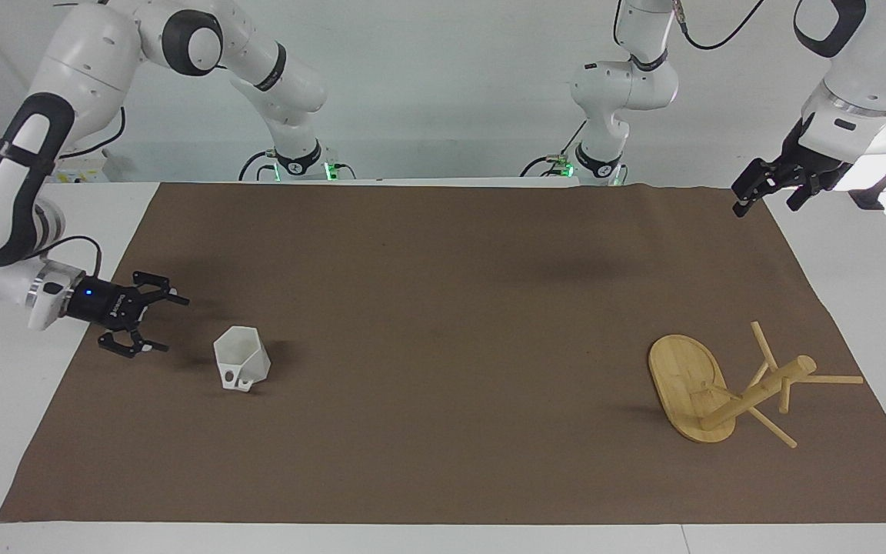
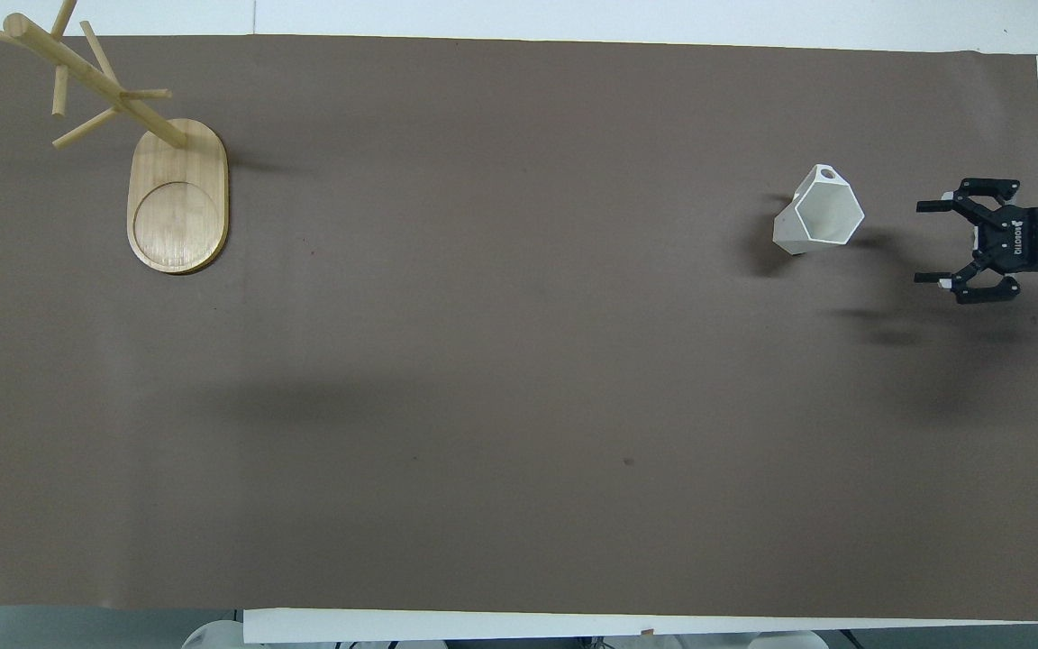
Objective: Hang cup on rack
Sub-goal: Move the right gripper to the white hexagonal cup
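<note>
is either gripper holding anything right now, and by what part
Nothing is held. The right gripper is open beside the cup, not touching it; the left gripper waits empty, away from the rack.

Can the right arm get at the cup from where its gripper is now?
Probably yes: the right gripper is open, low beside the cup and pointing at it, with only bare mat between them.

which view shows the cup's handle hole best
The facing view: the cup turns its handle toward that camera, so its hole shows near the base. The overhead view looks into the hexagonal rim of the cup and shows the hole only at its edge farthest from the robots.
</note>
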`<act>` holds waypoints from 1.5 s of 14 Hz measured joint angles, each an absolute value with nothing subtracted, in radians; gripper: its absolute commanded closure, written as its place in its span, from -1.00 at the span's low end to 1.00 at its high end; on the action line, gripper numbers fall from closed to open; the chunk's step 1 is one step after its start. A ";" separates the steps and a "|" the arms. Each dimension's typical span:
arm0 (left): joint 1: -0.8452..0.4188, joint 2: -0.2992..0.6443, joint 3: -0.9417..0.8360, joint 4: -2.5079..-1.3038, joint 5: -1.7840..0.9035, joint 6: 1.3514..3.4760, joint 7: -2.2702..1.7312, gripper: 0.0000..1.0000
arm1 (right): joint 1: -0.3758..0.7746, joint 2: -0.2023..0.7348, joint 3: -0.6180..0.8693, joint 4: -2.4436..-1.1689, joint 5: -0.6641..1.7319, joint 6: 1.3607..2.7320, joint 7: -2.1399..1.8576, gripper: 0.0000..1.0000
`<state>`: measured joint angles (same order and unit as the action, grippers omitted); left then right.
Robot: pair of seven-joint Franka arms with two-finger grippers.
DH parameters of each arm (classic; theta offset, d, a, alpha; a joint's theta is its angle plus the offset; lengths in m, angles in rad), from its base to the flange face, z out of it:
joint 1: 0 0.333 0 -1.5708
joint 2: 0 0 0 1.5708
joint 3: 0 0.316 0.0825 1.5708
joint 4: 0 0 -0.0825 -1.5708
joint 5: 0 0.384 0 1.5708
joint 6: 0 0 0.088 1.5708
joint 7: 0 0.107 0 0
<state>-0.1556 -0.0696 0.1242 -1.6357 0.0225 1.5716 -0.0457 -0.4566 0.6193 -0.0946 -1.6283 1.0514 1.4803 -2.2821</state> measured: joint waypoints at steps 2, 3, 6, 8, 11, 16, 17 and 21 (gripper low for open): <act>-0.156 -0.070 0.124 -1.636 0.023 1.572 -0.046 -1.00 | -0.458 0.682 -0.079 -1.609 1.116 1.453 -2.328 -1.00; -0.156 -0.070 0.124 -1.636 0.023 1.572 -0.046 -1.00 | -0.458 0.701 -0.068 -1.601 1.125 1.452 -2.347 -1.00; -0.156 -0.070 0.124 -1.636 0.023 1.572 -0.046 -1.00 | -0.451 0.716 -0.051 -1.594 1.148 1.452 -2.369 -1.00; -0.156 -0.070 0.124 -1.636 0.023 1.572 -0.046 -1.00 | -0.443 0.723 -0.048 -1.595 1.177 1.451 -2.405 -1.00; -0.156 -0.070 0.124 -1.636 0.023 1.572 -0.046 -1.00 | -0.431 0.731 -0.048 -1.595 1.190 1.458 -2.419 -1.00; -0.156 -0.070 0.124 -1.636 0.023 1.572 -0.046 -1.00 | -0.415 0.737 -0.048 -1.625 1.208 1.506 -2.420 -1.00; -0.156 -0.070 0.124 -1.636 0.023 1.572 -0.046 -1.00 | -0.406 0.739 -0.048 -1.633 1.228 1.513 -2.420 -1.00; -0.160 -0.070 0.118 -1.636 0.023 1.572 -0.043 -1.00 | -0.383 0.741 -0.048 -1.661 1.247 1.534 -2.420 -1.00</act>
<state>-0.1599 -0.0695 0.1176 -1.6356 0.0225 1.5716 -0.0429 -0.3827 0.7408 -0.0479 -1.6605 1.2471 1.5338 -2.4198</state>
